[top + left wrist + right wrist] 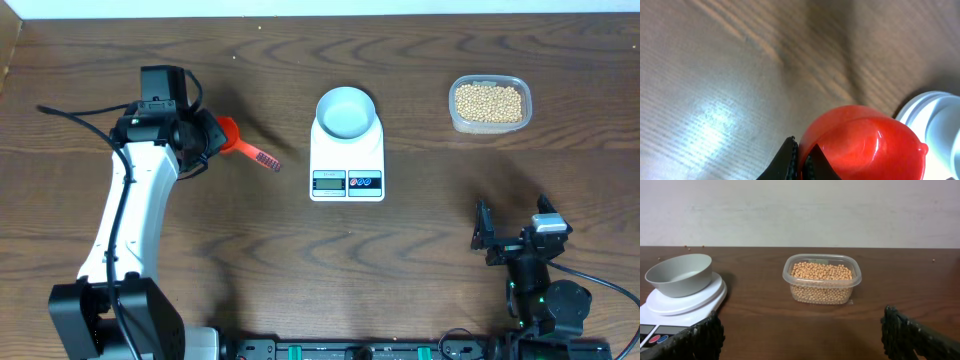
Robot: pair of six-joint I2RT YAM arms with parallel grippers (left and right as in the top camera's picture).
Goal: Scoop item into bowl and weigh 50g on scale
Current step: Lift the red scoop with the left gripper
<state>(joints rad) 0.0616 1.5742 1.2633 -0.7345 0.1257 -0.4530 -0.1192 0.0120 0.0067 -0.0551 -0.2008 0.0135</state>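
Centrally, 1 pale bowl (346, 110) sits on the far end of 1 white scale (330, 155), whose 2 round buttons, red and blue, face near. Far right, well apart, 1 clear container (453, 102) holds the many beans (489, 102). Left of the scale, 1 red scoop (228, 130) is held up in the closed left gripper (209, 135). Near right, the right gripper (801, 322) gapes wide, holding nothing.
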